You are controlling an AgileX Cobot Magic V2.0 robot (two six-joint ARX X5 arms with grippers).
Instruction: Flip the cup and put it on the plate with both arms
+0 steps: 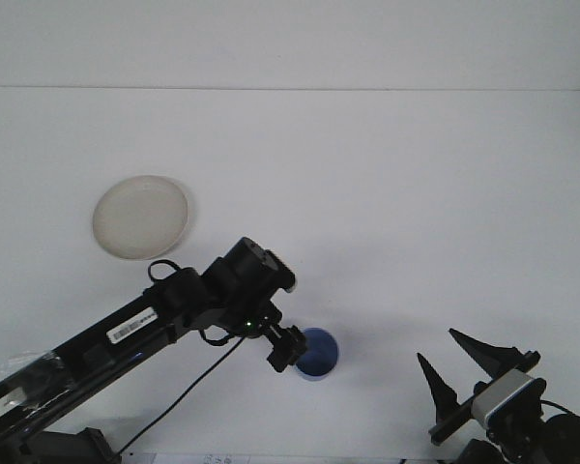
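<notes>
The left gripper is reaching the blue cup standing mouth-up on the tabletop, its jaws' spread unclear, while the right gripper is waiting, jaws wide, farther off

Plain white table, pale wall behind

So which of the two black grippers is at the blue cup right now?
The left gripper, stretched out on its long arm to the blue cup's left rim. The right gripper sits apart near the bottom right corner, fingers spread.
</notes>
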